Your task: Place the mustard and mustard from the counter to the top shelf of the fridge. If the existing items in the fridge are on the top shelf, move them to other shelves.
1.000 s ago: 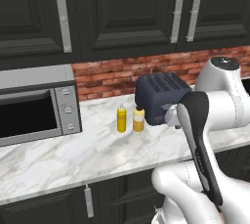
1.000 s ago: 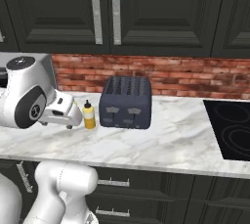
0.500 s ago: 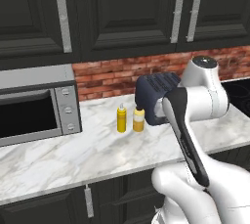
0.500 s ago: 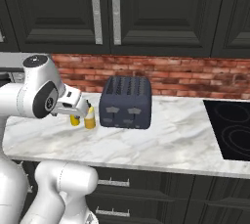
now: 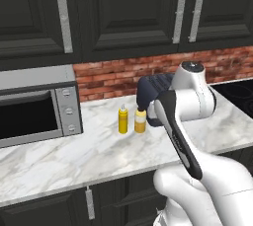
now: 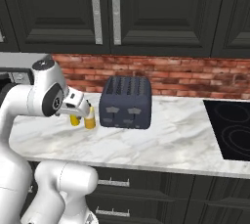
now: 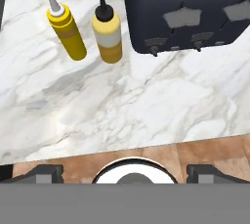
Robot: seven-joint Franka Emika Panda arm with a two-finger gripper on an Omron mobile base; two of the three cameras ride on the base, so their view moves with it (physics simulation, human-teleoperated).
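Note:
Two yellow mustard bottles stand upright side by side on the white marble counter (image 5: 74, 156). The slimmer mustard (image 7: 67, 31) has a thin pale nozzle and stands to the left in the hand view. The wider mustard (image 7: 108, 33) has a black cap and a pale band. Both show from the left base too: slim mustard (image 5: 123, 120), wide mustard (image 5: 141, 121). My gripper (image 6: 86, 106) hangs open short of the counter's front edge, well back from the bottles, with nothing between its fingertips (image 7: 45, 174). The fridge, its top shelf, its other shelves and the existing items are out of view.
A dark toaster (image 6: 126, 103) stands right beside the wider bottle. A silver microwave (image 5: 34, 106) sits at the counter's left end and a black cooktop (image 6: 229, 130) at its right. Dark cabinets hang above a brick backsplash.
My arm has swung in toward the counter, carrying the hand toward the two bottles. The jaws stayed open and the bottles have not moved.

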